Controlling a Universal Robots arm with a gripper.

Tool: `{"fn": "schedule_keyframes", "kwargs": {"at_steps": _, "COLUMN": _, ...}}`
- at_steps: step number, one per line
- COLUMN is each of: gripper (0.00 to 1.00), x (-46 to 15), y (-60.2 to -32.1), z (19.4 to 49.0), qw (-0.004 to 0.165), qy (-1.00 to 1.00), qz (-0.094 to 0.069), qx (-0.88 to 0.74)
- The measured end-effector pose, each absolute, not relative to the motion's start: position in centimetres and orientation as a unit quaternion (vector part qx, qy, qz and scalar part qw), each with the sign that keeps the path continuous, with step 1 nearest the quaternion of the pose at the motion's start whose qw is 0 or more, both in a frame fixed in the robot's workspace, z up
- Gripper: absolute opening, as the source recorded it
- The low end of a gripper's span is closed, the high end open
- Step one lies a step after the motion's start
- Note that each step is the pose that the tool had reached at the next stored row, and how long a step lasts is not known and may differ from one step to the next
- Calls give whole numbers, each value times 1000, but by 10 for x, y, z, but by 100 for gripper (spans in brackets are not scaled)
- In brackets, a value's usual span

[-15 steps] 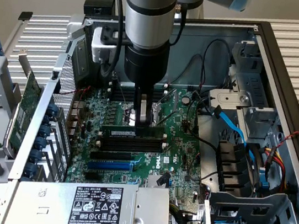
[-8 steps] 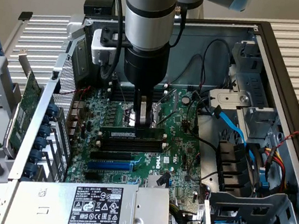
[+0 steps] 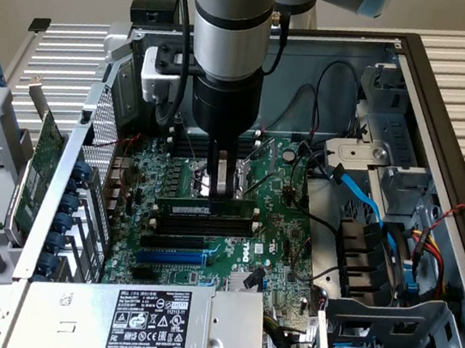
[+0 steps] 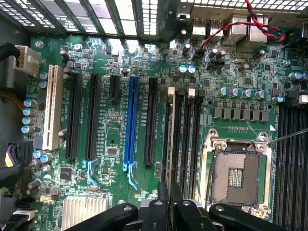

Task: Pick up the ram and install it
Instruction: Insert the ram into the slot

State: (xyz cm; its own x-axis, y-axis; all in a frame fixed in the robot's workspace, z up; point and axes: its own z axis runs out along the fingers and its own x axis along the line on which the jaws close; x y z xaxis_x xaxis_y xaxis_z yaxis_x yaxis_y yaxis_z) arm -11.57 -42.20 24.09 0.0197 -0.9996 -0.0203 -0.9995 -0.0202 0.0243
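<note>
The ram [image 3: 208, 211], a long thin dark green stick with black chips, stands on edge among the black memory slots [image 4: 186, 139] of the green circuit board [image 3: 289, 234]. From the wrist view we see it edge-on as a pale sliver [image 4: 172, 139]. The hand [image 3: 223, 188] is clenched on its top edge, its dark metal fingers [image 4: 179, 204] pinching it. We cannot tell whether it is fully seated. The arm hides the board behind it, and the grey metal case [image 3: 448, 118] surrounds the rest.
</note>
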Motion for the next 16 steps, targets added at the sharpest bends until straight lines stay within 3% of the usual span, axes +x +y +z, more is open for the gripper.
{"fn": "schedule_keyframes", "kwargs": {"at_steps": 16, "gripper": 13, "x": -116, "y": -425, "z": 239, "qw": -3, "qy": -701, "qz": -19, "qx": 713}}
